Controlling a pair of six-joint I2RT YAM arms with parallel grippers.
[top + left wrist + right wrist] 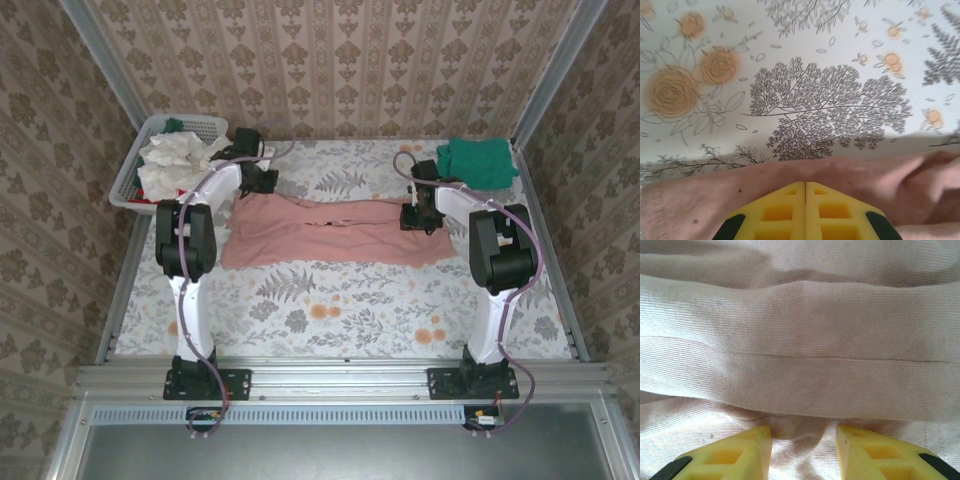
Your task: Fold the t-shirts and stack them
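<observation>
Pink t-shirt (330, 235): spread mid-table, with its long axis running 9 to 3 o'clock in the overhead view.
Left gripper (805, 184): fingers pressed together at the shirt's 10 o'clock corner, right on its far edge. We cannot tell whether cloth is pinched.
Right gripper (804, 432): fingers partly apart over the 3 o'clock end, with pink cloth bulging in the gap.
Bearing: the shirt's body lies toward 4 o'clock from the left gripper and 9 o'clock from the right.
Nearer arm: each is at its own end.
Our judgement: drawing the far edge toward 6 o'clock needs both ends lifted together.
Teal t-shirt (478, 160): folded at the table's 1 o'clock corner.
</observation>
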